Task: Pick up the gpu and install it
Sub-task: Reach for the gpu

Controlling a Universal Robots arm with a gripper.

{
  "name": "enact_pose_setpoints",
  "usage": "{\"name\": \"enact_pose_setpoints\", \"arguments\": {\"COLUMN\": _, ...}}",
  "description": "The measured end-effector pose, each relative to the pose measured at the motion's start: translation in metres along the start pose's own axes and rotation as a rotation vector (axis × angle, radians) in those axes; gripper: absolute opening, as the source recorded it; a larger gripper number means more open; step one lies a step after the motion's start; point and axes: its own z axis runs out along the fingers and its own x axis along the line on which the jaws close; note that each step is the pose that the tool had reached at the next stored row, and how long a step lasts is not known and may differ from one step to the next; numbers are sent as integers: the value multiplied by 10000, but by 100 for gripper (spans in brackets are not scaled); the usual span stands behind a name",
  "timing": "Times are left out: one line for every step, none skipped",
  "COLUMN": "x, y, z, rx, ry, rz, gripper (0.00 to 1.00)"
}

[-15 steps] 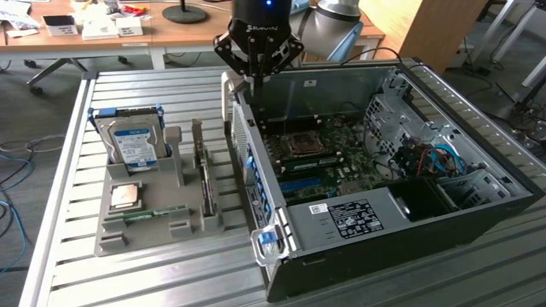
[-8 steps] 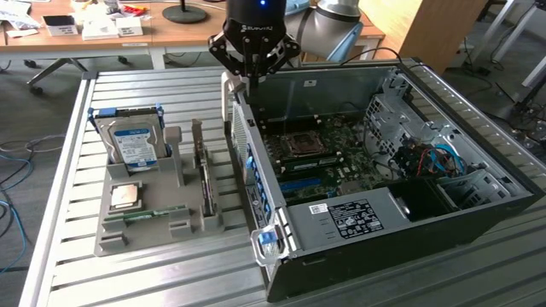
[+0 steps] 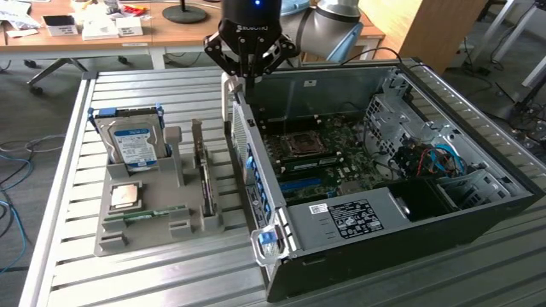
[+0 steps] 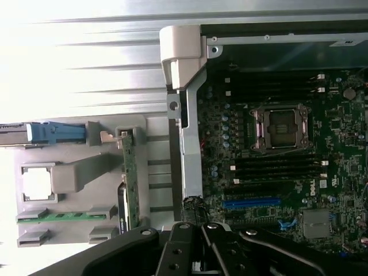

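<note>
Gripper (image 3: 247, 75) pinched together on nothing, top centre of the exterior view, over the computer case (image 3: 367, 262). The gpu (image 3: 203, 173) sits in the grey tray (image 3: 115, 243), left of centre.

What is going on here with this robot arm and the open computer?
The robot arm's gripper hangs shut, with nothing in it, above the rear edge of the open computer case. The gpu stands on edge in the gray holder beside the case, not yet picked up or installed.
</note>
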Motion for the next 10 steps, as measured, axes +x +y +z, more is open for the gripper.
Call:
{"name": "enact_pose_setpoints", "arguments": {"x": 7, "y": -1, "z": 0, "rx": 0, "ry": 0, "rz": 0, "gripper": 11}}
{"name": "enact_pose_setpoints", "arguments": {"x": 15, "y": -1, "z": -1, "rx": 0, "ry": 0, "rz": 0, "gripper": 11}}
{"name": "enact_pose_setpoints", "arguments": {"x": 22, "y": -2, "z": 0, "rx": 0, "ry": 0, "rz": 0, "gripper": 11}}
{"name": "enact_pose_setpoints", "arguments": {"x": 30, "y": -2, "z": -1, "rx": 1, "ry": 0, "rz": 1, "gripper": 11}}
{"name": "enact_pose_setpoints", "arguments": {"x": 37, "y": -3, "z": -1, "rx": 0, "ry": 0, "rz": 1, "gripper": 11}}
{"name": "enact_pose_setpoints", "arguments": {"x": 44, "y": -3, "z": -1, "rx": 1, "ry": 0, "rz": 0, "gripper": 11}}
{"name": "enact_pose_setpoints", "arguments": {"x": 52, "y": -4, "z": -2, "rx": 1, "ry": 1, "rz": 1, "gripper": 11}}
{"name": "enact_pose_setpoints", "arguments": {"x": 59, "y": -4, "z": -1, "rx": -1, "ry": 0, "rz": 0, "gripper": 11}}
{"name": "enact_pose_setpoints", "arguments": {"x": 66, "y": -5, "z": -2, "rx": 0, "ry": 0, "rz": 0, "gripper": 11}}
{"name": "enact_pose_setpoints", "arguments": {"x": 73, "y": -5, "z": -2, "rx": 0, "ry": 0, "rz": 1, "gripper": 11}}
